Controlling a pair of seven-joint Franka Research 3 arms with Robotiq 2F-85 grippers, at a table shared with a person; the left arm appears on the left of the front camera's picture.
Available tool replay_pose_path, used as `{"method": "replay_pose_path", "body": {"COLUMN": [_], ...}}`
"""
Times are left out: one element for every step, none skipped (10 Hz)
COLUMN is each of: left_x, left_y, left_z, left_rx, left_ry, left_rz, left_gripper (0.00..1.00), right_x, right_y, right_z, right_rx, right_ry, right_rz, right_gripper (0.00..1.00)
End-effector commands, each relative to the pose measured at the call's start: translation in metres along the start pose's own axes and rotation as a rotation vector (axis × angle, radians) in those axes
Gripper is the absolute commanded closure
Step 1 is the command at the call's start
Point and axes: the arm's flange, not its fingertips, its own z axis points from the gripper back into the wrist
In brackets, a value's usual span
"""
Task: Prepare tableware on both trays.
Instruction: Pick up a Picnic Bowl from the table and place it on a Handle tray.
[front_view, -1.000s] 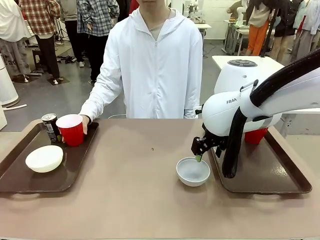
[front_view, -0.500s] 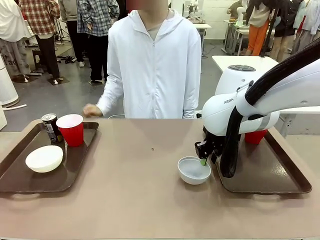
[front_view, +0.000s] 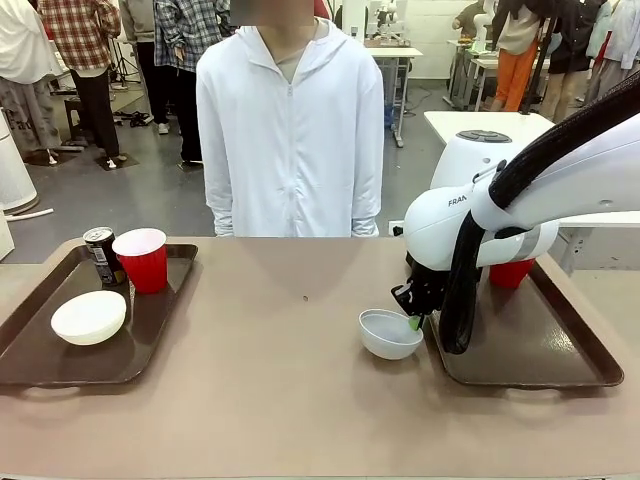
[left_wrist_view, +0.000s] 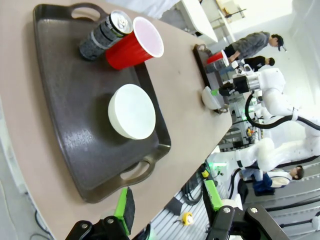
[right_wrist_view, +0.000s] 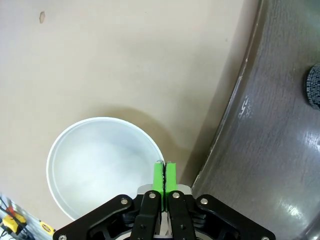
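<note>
The tabletop (front_view: 250, 400) carries the left tray (front_view: 30, 350) and the right tray (front_view: 545, 355). On bare tabletop just beside the right tray's rim lies a white bowl (front_view: 385, 335). The right hand (right_wrist_view: 164, 166) is clenched on the bowl's tray-side rim. The left hand (left_wrist_view: 167, 199) hangs released and empty, off the left tray's end.

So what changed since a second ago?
The right gripper shut on the white bowl and nudged it toward the right tray. The person let go of the red cup and drew the hand back. The left tray, can and other bowl stayed put.
</note>
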Motion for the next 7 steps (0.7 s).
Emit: {"method": "replay_pose_path", "body": {"left_x": [0.0,0.0,0.0,0.0,0.0,0.0,0.0], "left_y": [-0.001,-0.001,-0.001,-0.001,-0.001,-0.001,-0.001], "left_z": [0.001,0.001,0.001,0.001,0.001,0.001,0.001], "left_rx": [0.001,0.001,0.001,0.001,0.001,0.001,0.001], "left_ry": [-0.013,-0.013,-0.013,-0.013,-0.013,-0.013,-0.013], "left_rz": [0.004,0.004,0.004,0.004,0.004,0.004,0.004], "left_gripper": [0.27,0.27,0.27,0.27,0.27,0.27,0.27], "right_x": [0.001,0.001,0.0,-0.001,-0.006,-0.019,-0.034], "right_y": [-0.005,-0.005,-0.004,-0.002,0.005,0.017,0.026], "right_z": [-0.001,-0.001,-0.001,0.002,0.014,0.033,0.055], "right_rx": [0.018,0.018,0.014,0.011,-0.003,-0.024,-0.051], "right_ry": [-0.007,-0.009,-0.01,-0.015,-0.037,-0.065,-0.104], "right_rz": [-0.01,-0.013,-0.015,-0.019,-0.057,-0.054,-0.078], "right_gripper": [1.0,1.0,1.0,1.0,1.0,1.0,1.0]}}
